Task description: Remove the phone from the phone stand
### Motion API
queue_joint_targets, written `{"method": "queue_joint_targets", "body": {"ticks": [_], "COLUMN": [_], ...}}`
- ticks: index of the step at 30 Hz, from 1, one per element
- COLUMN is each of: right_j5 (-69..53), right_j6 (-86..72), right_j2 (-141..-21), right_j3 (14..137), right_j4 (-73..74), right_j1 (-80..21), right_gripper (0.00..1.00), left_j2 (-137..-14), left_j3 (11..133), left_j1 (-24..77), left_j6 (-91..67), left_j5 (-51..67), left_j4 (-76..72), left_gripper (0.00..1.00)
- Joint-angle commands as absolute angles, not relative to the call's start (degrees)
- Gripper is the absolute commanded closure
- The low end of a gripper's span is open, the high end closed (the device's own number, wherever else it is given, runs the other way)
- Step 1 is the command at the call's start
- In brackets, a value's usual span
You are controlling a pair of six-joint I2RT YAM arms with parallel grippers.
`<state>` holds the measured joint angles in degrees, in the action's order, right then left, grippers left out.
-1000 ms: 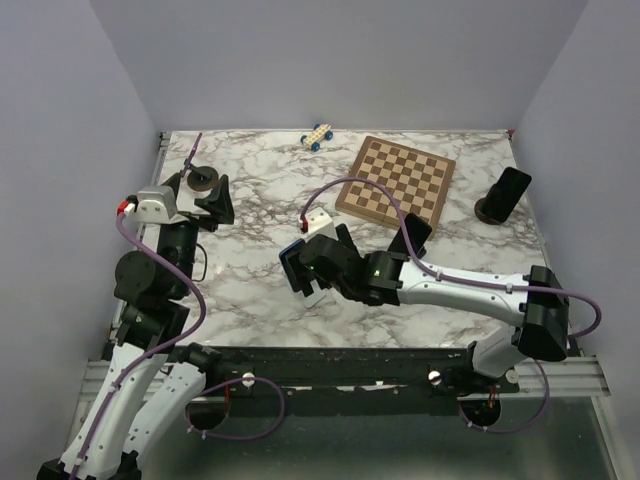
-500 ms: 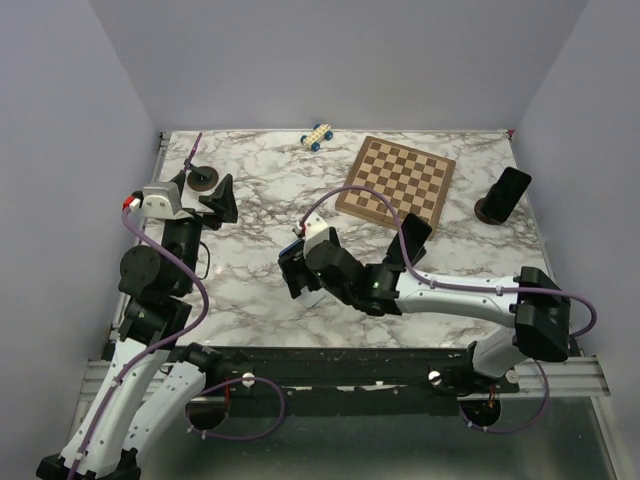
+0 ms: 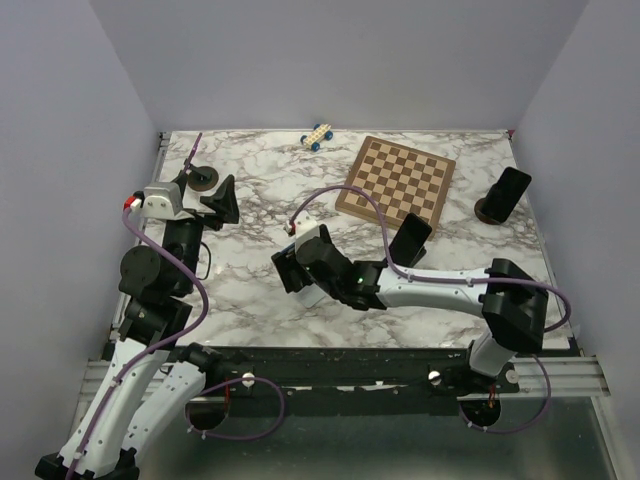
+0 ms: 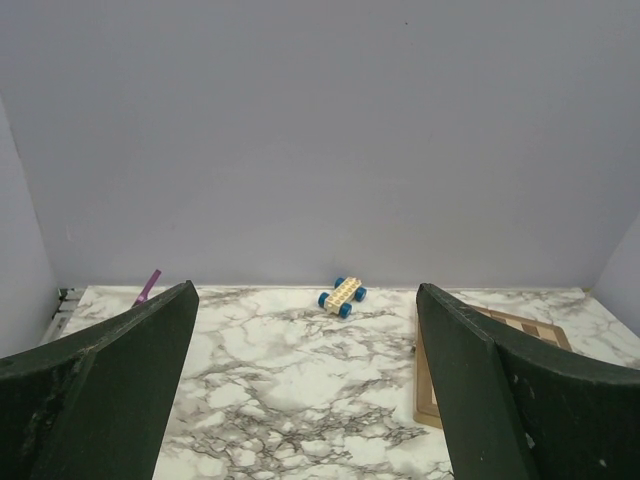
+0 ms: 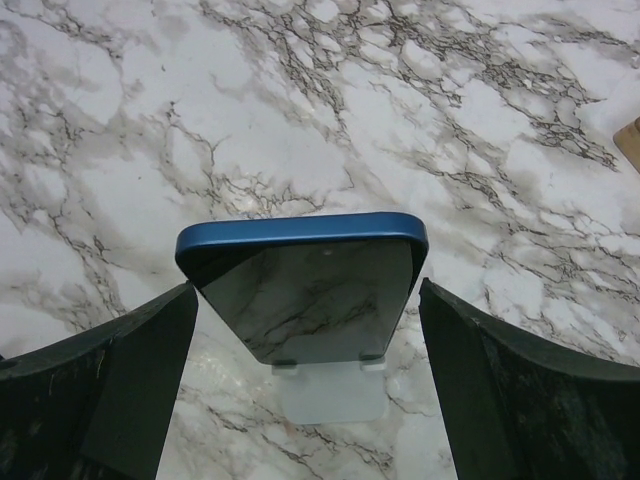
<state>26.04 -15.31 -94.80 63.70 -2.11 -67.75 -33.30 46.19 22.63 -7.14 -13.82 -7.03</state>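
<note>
Phone [image 5: 300, 285], blue case, sits tilted back on a small white stand [image 5: 330, 392], centre of the right wrist view. On the marble surface [image 5: 500, 120], left of centre in the top view. Right gripper [image 5: 306, 330] straddles it: jaws spread, one finger each side of the phone, gaps visible both sides, no contact. Left gripper [image 4: 305, 290] is at upper left in the top view, jaws spread, holding nothing. Its camera shows a toy car [image 4: 342, 296] by the back wall and a chessboard [image 4: 490, 365] corner at right.
</note>
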Motion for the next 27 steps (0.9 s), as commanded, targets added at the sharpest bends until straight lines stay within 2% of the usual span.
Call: {"method": "queue_joint_targets", "body": {"ticks": [1, 8, 18, 23, 27], "right_j5": [26.2, 27.8, 27.1, 26.5, 26.4], "right_j6": [-14.5, -15.1, -15.9, -16.2, -16.6], "right_j2": [-97.3, -98.6, -98.2, -98.0, -96.9], "right_j3": [66.4, 66.8, 66.2, 66.9, 67.9], "right_j4": [-3.1, -2.3, -2.5, -1.4, -0.1], "right_j1": [-67.3, -67.3, -67.2, -67.2, -67.3], "right_gripper": [0.02, 0.03, 0.11, 0.19, 0.3], "left_j2": [-32.8, -32.8, -33.2, -33.4, -33.5], "left_j3": [47.0, 46.9, 47.0, 47.0, 47.0], "left_j1": [23.1, 23.2, 23.3, 23.4, 23.4], "left_j6": [-7.6, -7.5, -7.6, -7.6, -7.6], "left_j5": [-13.1, -13.4, -13.3, -13.3, -13.4], "left_j4": [-6.0, -6.1, -6.0, -6.0, -6.0], "left_gripper": [0.01, 0.01, 0.01, 0.01, 0.01]}}
